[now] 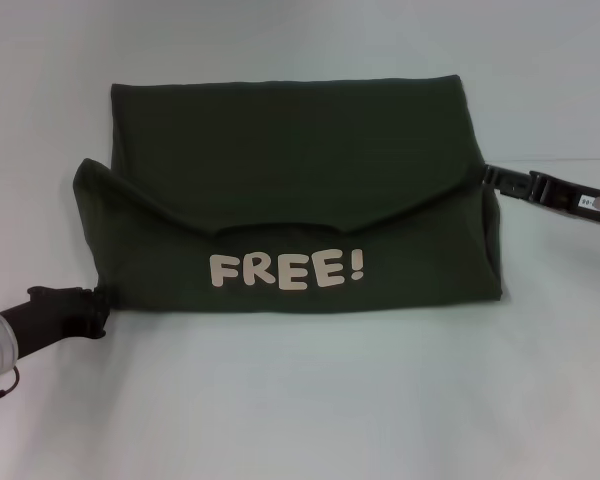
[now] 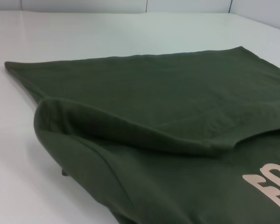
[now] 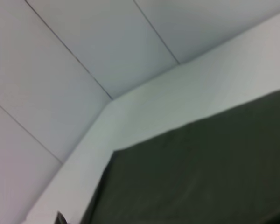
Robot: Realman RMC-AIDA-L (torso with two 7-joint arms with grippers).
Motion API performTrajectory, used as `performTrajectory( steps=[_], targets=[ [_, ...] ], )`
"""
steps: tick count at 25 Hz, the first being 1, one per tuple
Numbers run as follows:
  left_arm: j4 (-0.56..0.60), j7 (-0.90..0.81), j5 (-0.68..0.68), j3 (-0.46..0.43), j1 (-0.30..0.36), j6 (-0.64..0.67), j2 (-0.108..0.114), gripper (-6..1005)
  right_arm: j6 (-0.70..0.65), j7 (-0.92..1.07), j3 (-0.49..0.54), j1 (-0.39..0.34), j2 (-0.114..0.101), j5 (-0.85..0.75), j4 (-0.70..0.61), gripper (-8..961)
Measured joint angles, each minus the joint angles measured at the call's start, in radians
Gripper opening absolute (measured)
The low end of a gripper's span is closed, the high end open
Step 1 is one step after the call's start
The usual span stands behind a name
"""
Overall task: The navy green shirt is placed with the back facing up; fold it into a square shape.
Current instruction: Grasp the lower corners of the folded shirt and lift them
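Observation:
The navy green shirt (image 1: 290,180) lies spread on the white table, its near part doubled over so the cream "FREE!" lettering (image 1: 285,269) faces up. The flap's edge runs in a curve across the middle and puffs up at the left end (image 2: 84,116). My left gripper (image 1: 98,300) sits at the shirt's near-left corner, touching the fold. My right gripper (image 1: 487,177) reaches in from the right and is open at the flap's corner at the shirt's right edge. In the right wrist view plain dark cloth (image 3: 200,177) shows at the lower right, with wall panels and white table filling most of the rest.
The white table (image 1: 300,410) extends on all sides of the shirt. Pale wall panels (image 3: 84,56) rise behind the table's far edge.

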Motion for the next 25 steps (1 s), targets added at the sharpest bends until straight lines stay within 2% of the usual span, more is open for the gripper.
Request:
performTrajectory(
  steps=[1, 4, 11, 25],
  targets=[
    [0.005, 0.0, 0.0, -0.001, 0.002, 0.002, 0.0, -1, 0.001, 0.021, -0.019, -0.002, -0.007, -0.011, 0.0, 923],
    [0.021, -0.009, 0.0, -0.001, 0.008, 0.013, 0.0, -1, 0.003, 0.133, -0.078, -0.006, -0.034, -0.076, -0.002, 923],
    [0.028, -0.013, 0.001, -0.003, 0.009, 0.015, 0.0, -2, 0.006, 0.265, -0.089, -0.007, -0.048, -0.197, -0.012, 921],
    [0.03, -0.014, 0.001, -0.006, -0.004, 0.005, 0.004, -1, 0.014, 0.291, -0.125, -0.003, -0.035, -0.24, 0.02, 917]
  ],
)
